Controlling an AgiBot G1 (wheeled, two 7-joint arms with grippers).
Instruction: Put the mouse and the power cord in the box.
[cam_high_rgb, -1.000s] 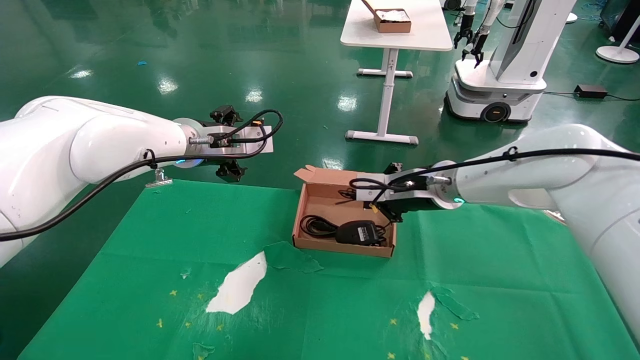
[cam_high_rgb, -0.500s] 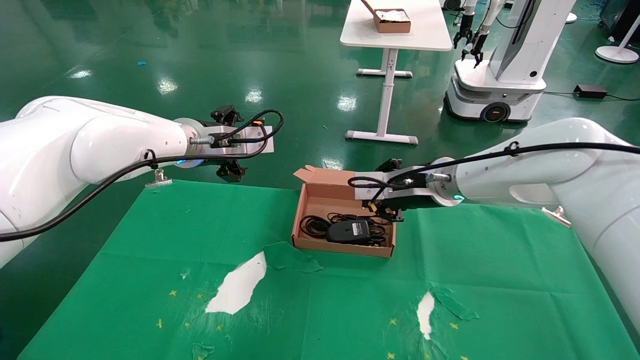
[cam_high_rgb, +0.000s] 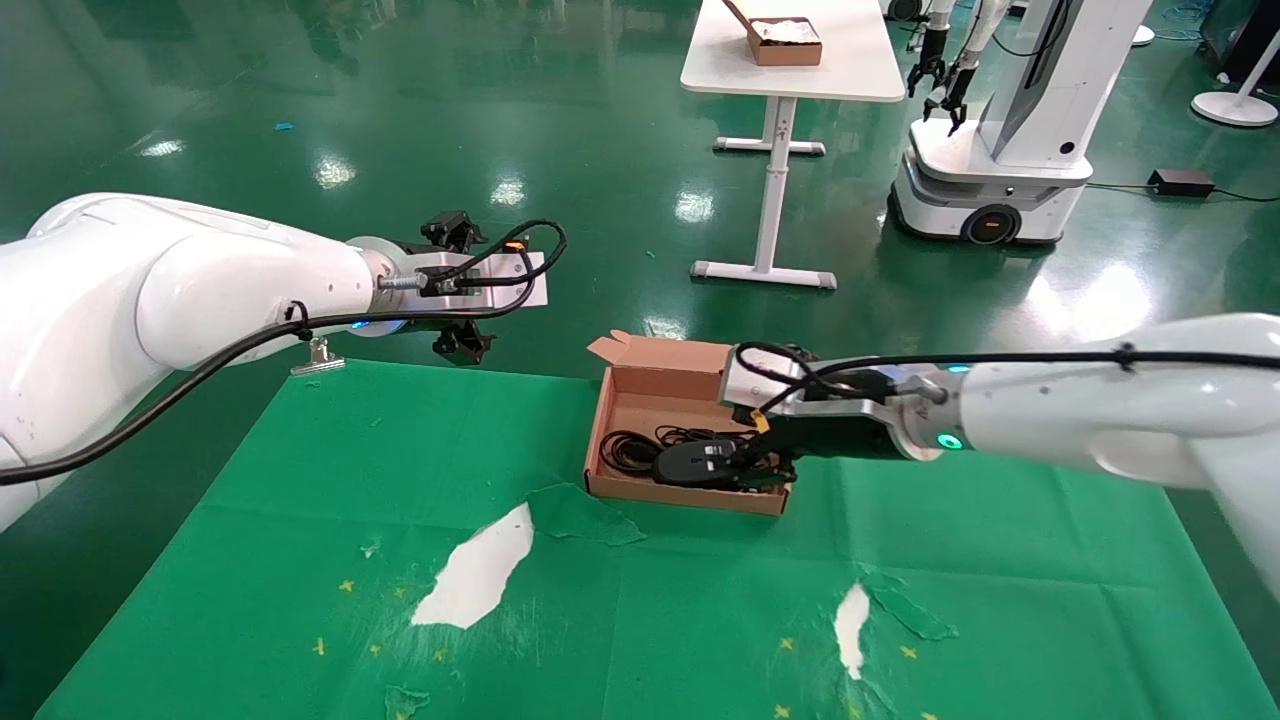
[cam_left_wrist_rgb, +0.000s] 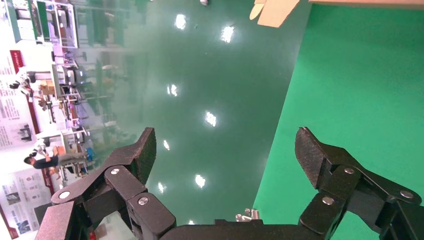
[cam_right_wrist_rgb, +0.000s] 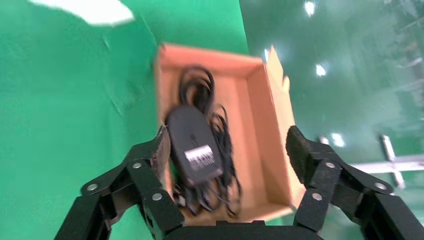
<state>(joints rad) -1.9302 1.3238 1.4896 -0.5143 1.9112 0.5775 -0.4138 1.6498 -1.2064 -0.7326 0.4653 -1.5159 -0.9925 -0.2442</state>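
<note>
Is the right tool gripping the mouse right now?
No. The right tool is open above the box, and the mouse lies label-up on the cables inside.

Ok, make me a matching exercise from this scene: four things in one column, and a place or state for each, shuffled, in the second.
Things
1. mouse
2. box
3. left gripper
4. right gripper

States
A. open, beyond the cloth's far edge, over the floor
B. lying label side up on coiled black cables
C. open, at the box, empty
D. lid flap open, standing on the green cloth

Pairs: 1-B, 2-D, 3-A, 4-C
</note>
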